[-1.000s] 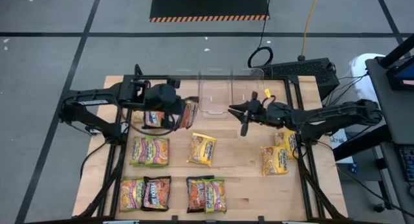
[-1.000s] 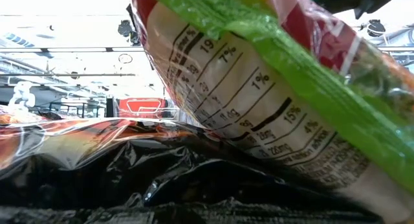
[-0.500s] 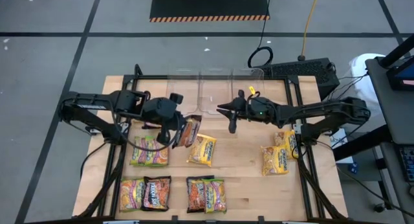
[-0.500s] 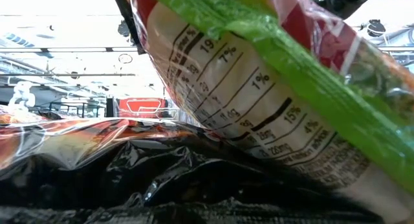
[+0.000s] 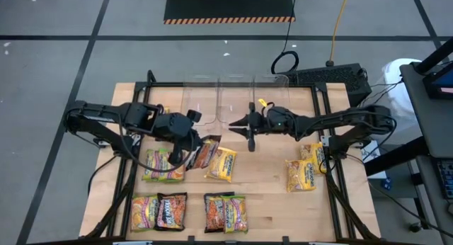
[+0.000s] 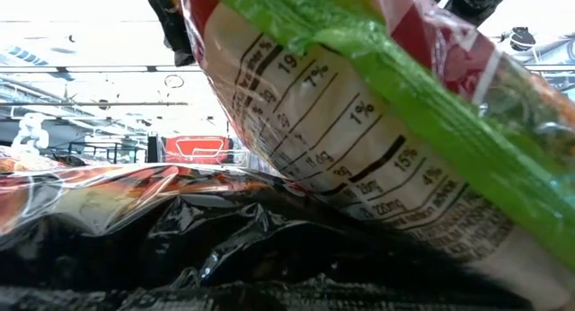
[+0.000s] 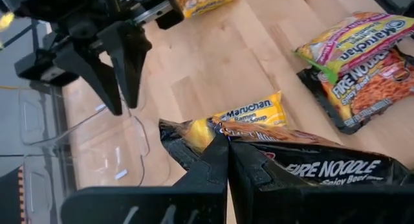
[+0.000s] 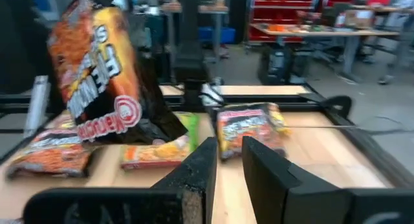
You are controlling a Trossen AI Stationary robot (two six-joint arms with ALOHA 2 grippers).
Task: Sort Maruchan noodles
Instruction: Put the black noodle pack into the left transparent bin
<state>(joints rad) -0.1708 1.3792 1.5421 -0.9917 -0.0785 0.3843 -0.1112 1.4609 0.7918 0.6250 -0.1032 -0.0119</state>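
High view: left end effector [image 5: 192,141] grips black packet [image 5: 206,151].

Four views: one overhead, one at table height, two wrist-mounted.

The table [image 5: 269,195] is seen from straight above; the low view is blocked by packets pressed at the lens. The black packet [image 7: 323,166] is shared by both wrist views, seen near at 6 o'clock and at 10 o'clock.

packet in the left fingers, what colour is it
Black with red-orange, a Fire Noodle packet; clearest in the left wrist view.
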